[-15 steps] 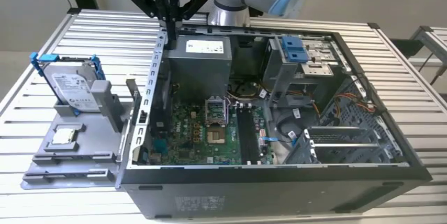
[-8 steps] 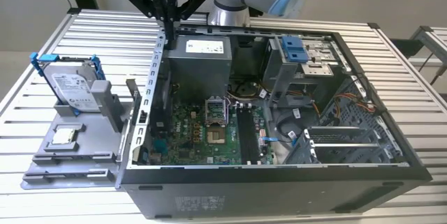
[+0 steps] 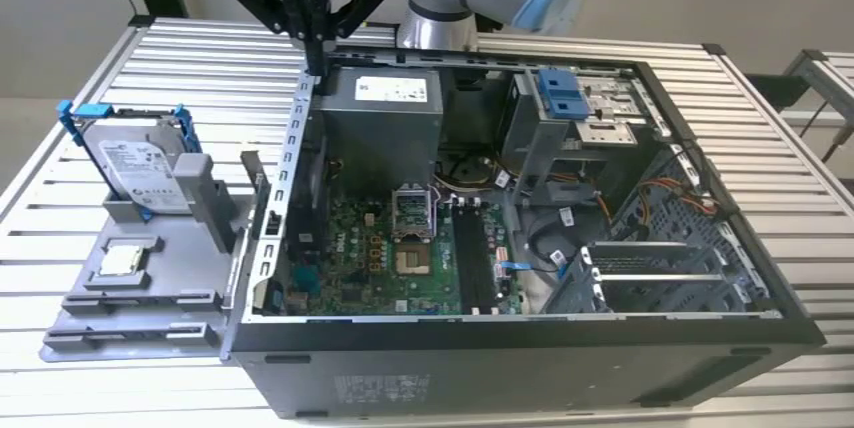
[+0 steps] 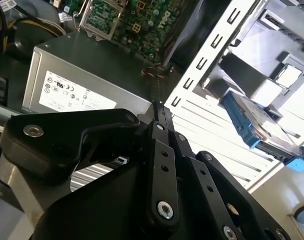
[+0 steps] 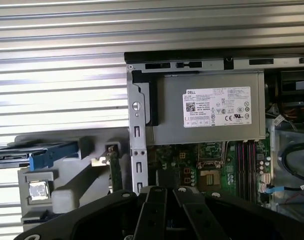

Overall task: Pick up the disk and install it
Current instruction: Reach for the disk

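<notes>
Nearest, we are seeing the open computer case [image 3: 534,333] lying on the counter [image 3: 200,48], interior facing up with free room above. Beside it the disk [image 3: 136,173] is standing on edge in a grey holder [image 3: 160,323], likely so it lifts straight out. Farthest, the hand [image 3: 315,58] is hovering over the case's rear corner, fingers together, empty, well apart from the disk.
</notes>
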Motion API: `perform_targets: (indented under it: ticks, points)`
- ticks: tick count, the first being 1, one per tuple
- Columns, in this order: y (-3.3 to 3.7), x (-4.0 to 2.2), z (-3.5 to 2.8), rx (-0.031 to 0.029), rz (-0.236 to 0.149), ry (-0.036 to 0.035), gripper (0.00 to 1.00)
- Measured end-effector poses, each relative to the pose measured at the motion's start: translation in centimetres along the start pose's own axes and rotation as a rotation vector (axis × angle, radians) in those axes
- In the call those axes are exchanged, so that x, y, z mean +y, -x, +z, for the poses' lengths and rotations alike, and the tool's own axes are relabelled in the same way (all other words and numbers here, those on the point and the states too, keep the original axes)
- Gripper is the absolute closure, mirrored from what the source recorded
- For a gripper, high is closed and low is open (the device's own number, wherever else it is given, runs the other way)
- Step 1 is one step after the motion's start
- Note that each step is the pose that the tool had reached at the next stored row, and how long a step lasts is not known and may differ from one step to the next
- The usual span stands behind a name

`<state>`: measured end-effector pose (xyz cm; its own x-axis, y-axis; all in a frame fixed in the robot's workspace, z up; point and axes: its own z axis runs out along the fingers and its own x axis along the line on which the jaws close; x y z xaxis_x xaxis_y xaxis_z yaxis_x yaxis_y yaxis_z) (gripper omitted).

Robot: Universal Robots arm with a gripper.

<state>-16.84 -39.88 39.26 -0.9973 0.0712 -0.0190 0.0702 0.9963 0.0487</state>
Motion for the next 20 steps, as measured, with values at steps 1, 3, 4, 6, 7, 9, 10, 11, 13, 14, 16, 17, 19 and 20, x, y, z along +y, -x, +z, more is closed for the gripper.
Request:
perform_targets:
  ticks: [1, 3, 4, 6, 7, 9, 10, 11, 13, 14, 16, 17, 19, 20]
  points:
    - [-0.19, -0.01, 0.0, -0.0001, 0.0, 0.0001, 1.0]
    - [-0.59, -0.04, -0.01, 0.0, 0.0, 0.0, 1.0]
    - [-0.8, -0.06, -0.02, 0.0, 0.0, 0.0001, 1.0]
    - [-1.27, -0.09, -0.03, 0.0, 0.0, 0.0001, 1.0]
    - [-1.5, -0.11, -0.03, 0.0, 0.0, 0.0, 1.0]
    - [-1.99, -0.14, -0.04, 0.0, 0.0, 0.0, 1.0]
    - [-2.2, -0.16, -0.05, -0.0001, 0.0, 0.0001, 1.0]
    - [-2.42, -0.17, -0.05, 0.0, 0.0, 0.0, 1.0]
    - [-2.79, -0.2, -0.06, 0.0, 0.0, 0.0001, 1.0]
    - [-2.98, -0.21, -0.06, 0.0, 0.0, 0.0001, 1.0]
    - [-3.37, -0.24, -0.07, -0.0001, 0.0, 0.0001, 1.0]
    - [-3.55, -0.25, -0.08, 0.0, 0.0, 0.0, 1.0]
    - [-3.92, -0.27, -0.08, -0.0001, 0.0, 0.0001, 1.0]
    - [-4.1, -0.29, -0.09, 0.0, 0.0, 0.0001, 1.0]
